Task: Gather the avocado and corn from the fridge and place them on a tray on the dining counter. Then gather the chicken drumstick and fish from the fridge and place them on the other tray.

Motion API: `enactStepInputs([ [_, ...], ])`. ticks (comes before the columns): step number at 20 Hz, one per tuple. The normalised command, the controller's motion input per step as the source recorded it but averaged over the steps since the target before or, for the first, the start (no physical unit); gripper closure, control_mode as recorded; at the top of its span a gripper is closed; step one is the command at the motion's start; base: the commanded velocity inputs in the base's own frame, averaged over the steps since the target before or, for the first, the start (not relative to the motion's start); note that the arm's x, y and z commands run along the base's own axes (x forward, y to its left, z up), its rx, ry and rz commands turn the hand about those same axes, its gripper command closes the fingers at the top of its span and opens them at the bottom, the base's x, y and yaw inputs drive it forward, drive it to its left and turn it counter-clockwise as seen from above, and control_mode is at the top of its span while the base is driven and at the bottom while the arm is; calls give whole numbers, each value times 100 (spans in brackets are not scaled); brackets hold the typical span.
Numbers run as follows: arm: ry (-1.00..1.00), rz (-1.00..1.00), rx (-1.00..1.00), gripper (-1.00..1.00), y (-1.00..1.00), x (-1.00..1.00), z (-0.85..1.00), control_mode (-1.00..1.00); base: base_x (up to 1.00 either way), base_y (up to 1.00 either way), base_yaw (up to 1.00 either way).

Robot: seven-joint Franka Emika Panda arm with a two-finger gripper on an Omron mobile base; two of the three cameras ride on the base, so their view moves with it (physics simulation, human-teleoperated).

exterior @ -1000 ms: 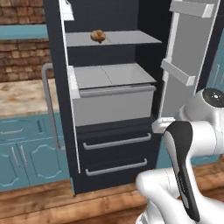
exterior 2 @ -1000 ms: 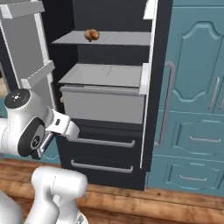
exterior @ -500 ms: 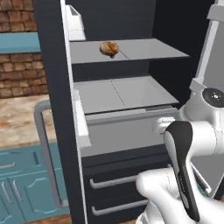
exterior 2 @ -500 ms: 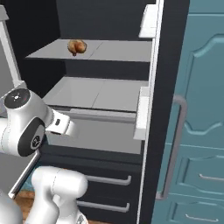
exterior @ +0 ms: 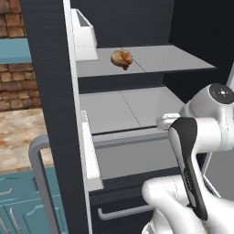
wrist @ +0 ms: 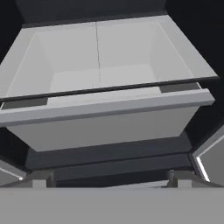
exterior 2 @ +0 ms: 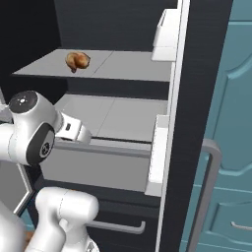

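Gripper (wrist: 109, 180): we see its two grey tips low in the hand view, well apart, nothing between them.
Arm (exterior: 201, 137): we find it at lower right of the left base view and lower left of the right base view, in front of the fridge.
Bin (wrist: 105, 127): pale grey, just beyond the tips, mid-frame in the hand view; we can see into it.
Fridge (exterior: 45, 82): charcoal, doors swung wide, grey bar handle (exterior: 39, 183) at lower left of the left base view.
Drawer (exterior 2: 118, 227): dark, with a grey handle, below the bin.
Drumstick (exterior: 121, 59): golden-brown, lying alone on the upper shelf (exterior: 173, 59), upper middle of the left base view, upper left of the right base view.
Door bin (exterior 2: 166, 34): white, at shelf height on the door's inner side.
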Motion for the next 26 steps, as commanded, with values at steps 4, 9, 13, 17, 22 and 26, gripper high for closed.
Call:
enactStepInputs([
  [4, -3, 2, -1, -100, 7, 74, 94, -100, 0, 0, 0],
  [9, -15, 3, -1, -100, 27, 48, 57, -100, 0, 0, 0],
  [13, -22, 8, 0, -100, 24, 26, 47, -100, 0, 0, 0],
  [17, -22, 5, -9, -100, 20, 43, 58, -100, 0, 0, 0],
  [22, -10, 2, -6, -100, 29, 73, 33, -100, 0, 0, 0],
  [26, 3, 0, 0, -100, 27, 83, 2, -100, 0, 0, 0],
])
